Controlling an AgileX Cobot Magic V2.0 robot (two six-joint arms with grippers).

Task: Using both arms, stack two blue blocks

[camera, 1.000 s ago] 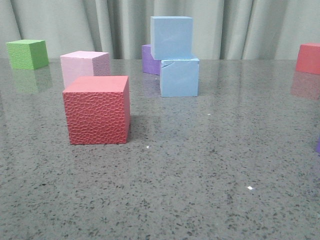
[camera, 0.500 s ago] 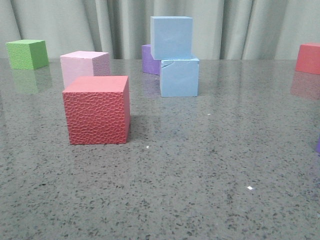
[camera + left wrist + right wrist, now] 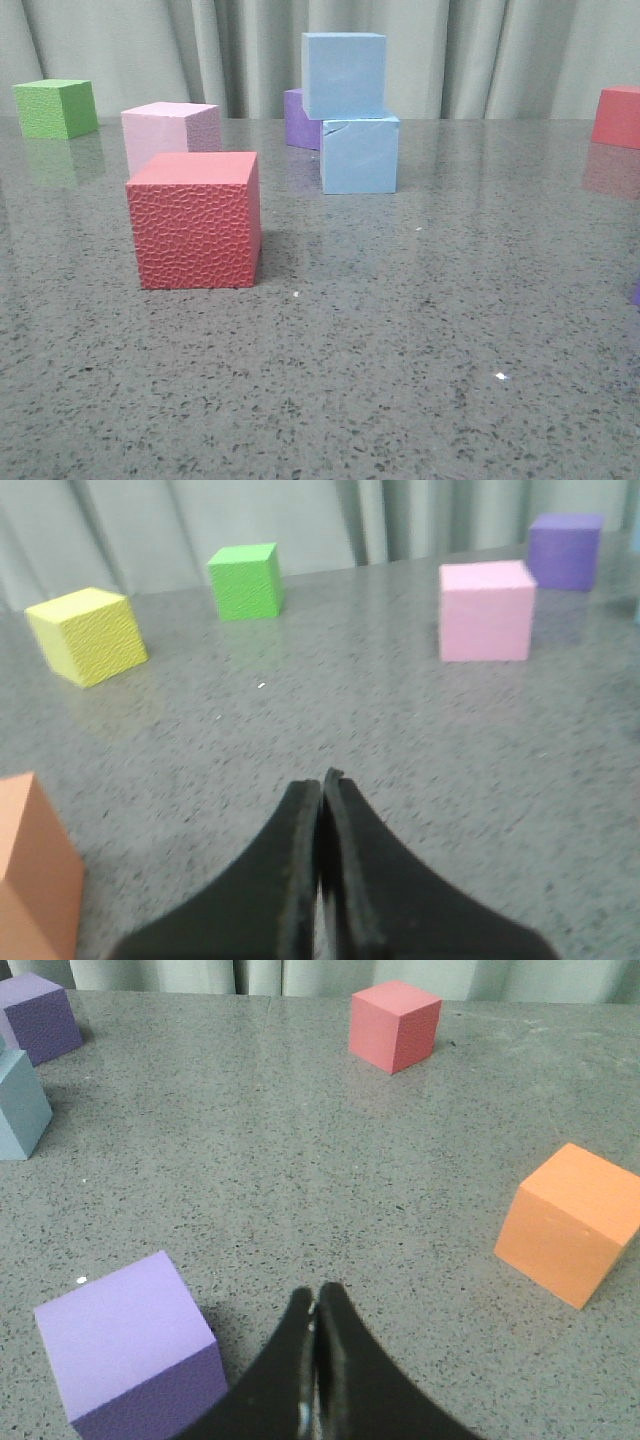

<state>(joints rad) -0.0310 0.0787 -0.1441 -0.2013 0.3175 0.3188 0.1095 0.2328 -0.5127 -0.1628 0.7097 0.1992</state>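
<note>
Two pale blue blocks stand stacked at the middle back of the table in the front view: the upper blue block (image 3: 343, 75) rests on the lower blue block (image 3: 360, 154), shifted a little to the left; the lower one has a nicked top edge. A slice of the lower blue block (image 3: 20, 1105) shows in the right wrist view. My left gripper (image 3: 322, 780) is shut with nothing in it, over bare table. My right gripper (image 3: 316, 1295) is shut and empty too, beside a lilac cube (image 3: 130, 1345). Neither gripper shows in the front view.
A red cube (image 3: 196, 219) stands front left, a pink cube (image 3: 168, 132) and a green cube (image 3: 55, 108) behind it. A purple cube (image 3: 298, 118) sits behind the stack. Another red cube (image 3: 618, 116) is far right. Yellow (image 3: 88, 635) and orange (image 3: 572, 1225) cubes also stand on the grey table (image 3: 420, 330).
</note>
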